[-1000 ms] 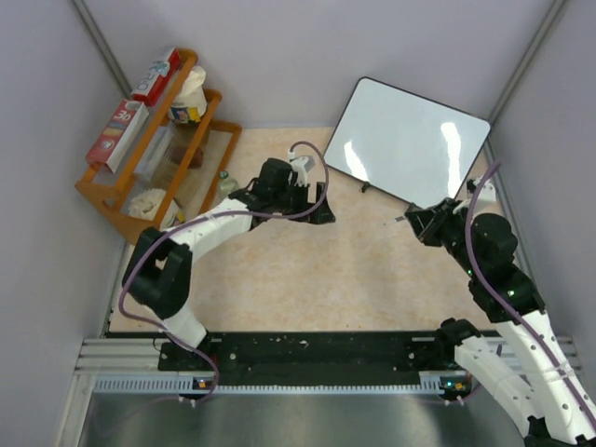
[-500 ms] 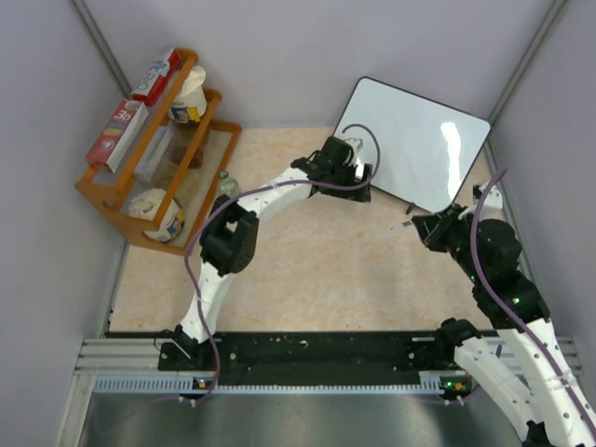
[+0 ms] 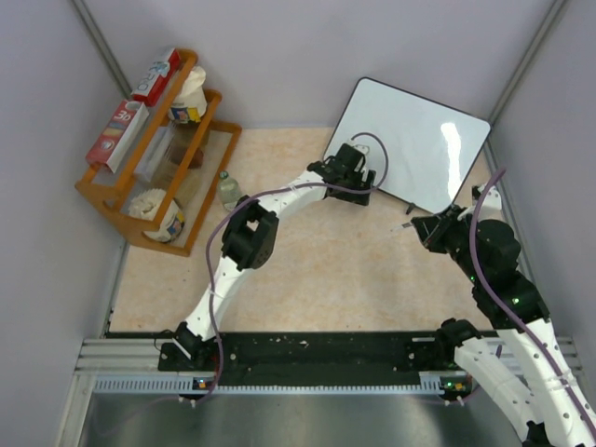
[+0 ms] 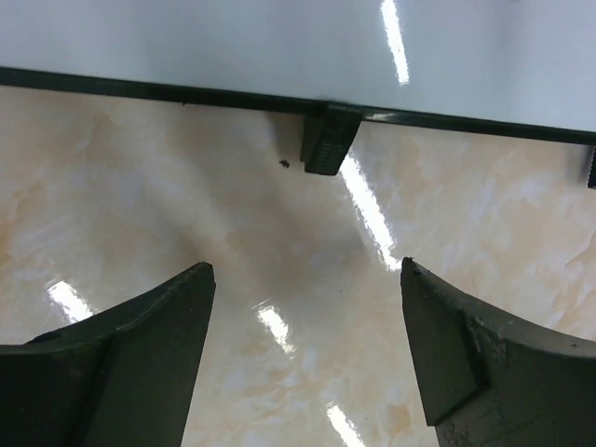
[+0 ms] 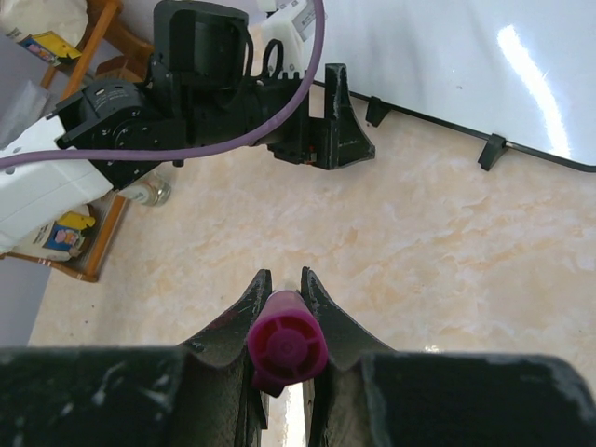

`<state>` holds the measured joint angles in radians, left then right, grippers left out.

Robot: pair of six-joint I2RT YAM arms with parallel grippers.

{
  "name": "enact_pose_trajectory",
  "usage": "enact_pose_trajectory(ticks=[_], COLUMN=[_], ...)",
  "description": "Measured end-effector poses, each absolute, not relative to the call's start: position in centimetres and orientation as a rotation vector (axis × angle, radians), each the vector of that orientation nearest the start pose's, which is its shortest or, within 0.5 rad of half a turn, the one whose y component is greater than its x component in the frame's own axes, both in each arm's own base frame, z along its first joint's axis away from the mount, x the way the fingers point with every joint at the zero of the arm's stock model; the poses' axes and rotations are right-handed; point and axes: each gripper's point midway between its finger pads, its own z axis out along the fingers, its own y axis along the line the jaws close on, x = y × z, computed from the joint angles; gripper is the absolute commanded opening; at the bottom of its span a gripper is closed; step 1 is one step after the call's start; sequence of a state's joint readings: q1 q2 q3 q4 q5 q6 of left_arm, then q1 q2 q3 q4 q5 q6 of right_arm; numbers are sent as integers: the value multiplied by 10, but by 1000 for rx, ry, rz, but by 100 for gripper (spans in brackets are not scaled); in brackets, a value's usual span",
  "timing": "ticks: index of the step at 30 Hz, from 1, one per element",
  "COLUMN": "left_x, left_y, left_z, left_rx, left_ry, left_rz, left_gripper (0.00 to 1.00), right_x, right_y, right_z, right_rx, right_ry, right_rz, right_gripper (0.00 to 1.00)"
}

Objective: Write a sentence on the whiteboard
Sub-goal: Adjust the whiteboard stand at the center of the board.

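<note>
Two white robot arms reach out over the beige, marble-patterned tabletop (image 3: pixel 307 270). The glossy white rectangular whiteboard (image 3: pixel 410 140) with its thin black frame stands at the far right of the tabletop, turned at a slant, with light streaks across its face. From the left wrist its lower edge runs across the top of the view, and one small black foot (image 4: pixel 328 140) rests on the tabletop beneath it.

The left arm stretches far forward, and the left gripper (image 3: pixel 358 191) sits just at the near-left part of the board's lower edge. Its dark fingers (image 4: pixel 140 335) are spread wide, with only bare tabletop between them.

The right gripper (image 3: pixel 416 225) hangs near the board's near edge, a little apart from it and to the right of the left gripper. It is clenched on a marker (image 5: pixel 284 345) whose round magenta butt end faces the wrist camera, pinched between the two black fingers (image 5: pixel 244 312).

At the far left stands an orange-brown wooden rack (image 3: pixel 149 186) holding red-and-white boxes and a few containers. A small clear bottle (image 3: pixel 226 189) stands on the tabletop just beside it.
</note>
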<state>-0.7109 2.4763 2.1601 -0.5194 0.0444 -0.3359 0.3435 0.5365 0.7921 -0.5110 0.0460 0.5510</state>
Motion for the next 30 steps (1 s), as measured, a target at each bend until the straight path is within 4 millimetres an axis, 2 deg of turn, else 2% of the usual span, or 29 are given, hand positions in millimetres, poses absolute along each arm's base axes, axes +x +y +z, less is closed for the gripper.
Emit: enact_pose_trajectory(ticks=[13, 17, 23, 27, 30], left_x=[464, 472, 475, 480, 482], left_y=[-441, -450, -454, -457, -459], left_z=[41, 42, 41, 41, 40], left_rx=[511, 500, 469, 437, 414], left_ry=[2367, 2343, 2343, 2343, 2344], left_rz=[-529, -550, -581, -596, -600], left_gripper=[74, 60, 55, 47, 36], right_x=[228, 228, 228, 228, 228], right_y=[97, 97, 97, 97, 98], right_z=[269, 269, 269, 269, 269], right_rx=[225, 225, 225, 223, 220], right_ry=[1860, 1860, 1860, 1861, 1863], right_rz=[584, 584, 584, 587, 591], right_gripper=[0, 0, 0, 0, 0])
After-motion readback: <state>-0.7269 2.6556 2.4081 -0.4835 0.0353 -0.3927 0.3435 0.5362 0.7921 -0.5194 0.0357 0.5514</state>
